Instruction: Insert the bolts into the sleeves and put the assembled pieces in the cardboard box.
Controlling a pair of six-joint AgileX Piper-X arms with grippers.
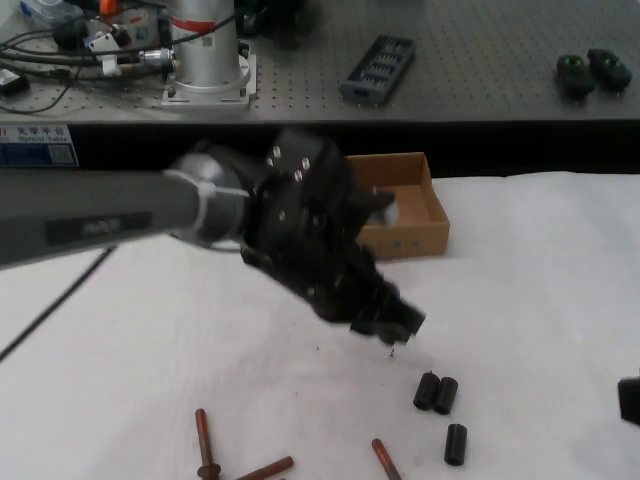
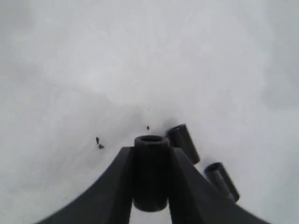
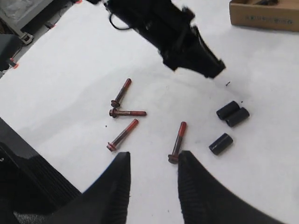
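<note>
Left gripper (image 2: 151,151): jaws closed narrow on one black sleeve (image 2: 151,179), which stands upright between them with its open end facing toward the wrist camera. It's over the white surface (image 2: 70,70); can't tell if the sleeve touches it. In the high view this gripper hangs over the middle of the surface, between the cardboard box (image 1: 408,243) and the loose sleeves, touching neither.

Three loose sleeves lie on their sides on the surface. A sleeve pair (image 1: 436,393) lies side by side and touching. The third sleeve (image 1: 455,444) is near the pair but apart, closer to the high camera.

Right gripper (image 3: 154,158): jaws partly open, nothing between them, high over the near part of the surface. The nearest bolt (image 3: 177,142) lies flat with its head well below the jaw tips, apart from them. It sits between the sleeves and the other bolts. Three more bolts (image 3: 122,134) lie flat in a loose group on the far side from the sleeves. Two of them have heads close together; can't tell if they touch.

The box is open-topped, at the far edge of the surface, well apart from bolts and loose sleeves. Behind it is a perforated bench (image 1: 480,60) with a metal column (image 1: 205,45) and a black rack (image 1: 377,66)
</note>
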